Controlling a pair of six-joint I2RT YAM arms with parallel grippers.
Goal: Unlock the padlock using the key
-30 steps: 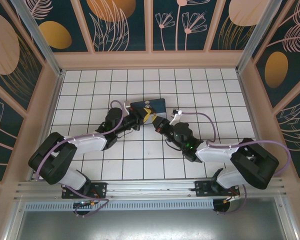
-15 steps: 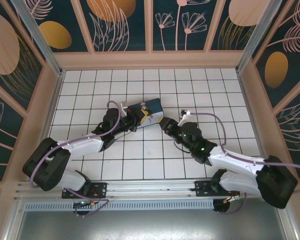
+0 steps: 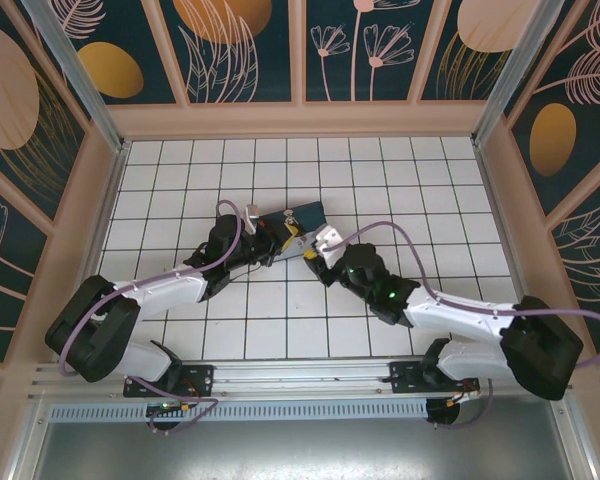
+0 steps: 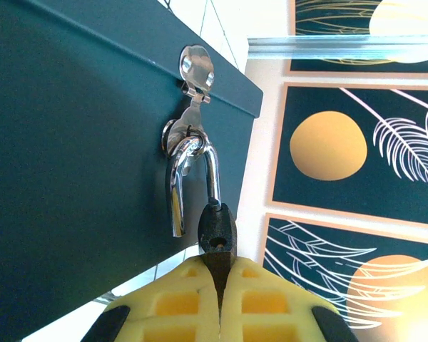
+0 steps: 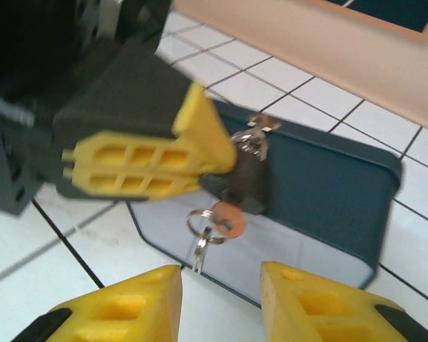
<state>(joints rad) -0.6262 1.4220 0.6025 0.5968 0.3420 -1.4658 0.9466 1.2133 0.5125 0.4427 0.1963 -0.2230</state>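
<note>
The padlock (image 4: 217,229) has a dark body, and my left gripper (image 4: 220,269) is shut on it. Its silvery shackle (image 4: 191,167) hangs through the hasp of the dark teal box (image 4: 71,142); one shackle leg ends free, outside the body. In the right wrist view the key (image 5: 228,218), with a coppery head and a wire ring, sticks out of the padlock (image 5: 244,179). My right gripper (image 5: 220,276) stands open just short of the key, touching nothing. From above, the left gripper (image 3: 278,241) and right gripper (image 3: 314,249) meet in front of the box (image 3: 306,214).
The box lies tilted on the white tiled floor (image 3: 400,180) near the middle. Peach-framed patterned walls (image 3: 280,120) close in the back and both sides. Open tiles lie behind the box and to the right.
My right gripper let go at the padlock, opened, drew back to the right, then came in again towards the key. The box turned slightly in the left gripper's hold.
</note>
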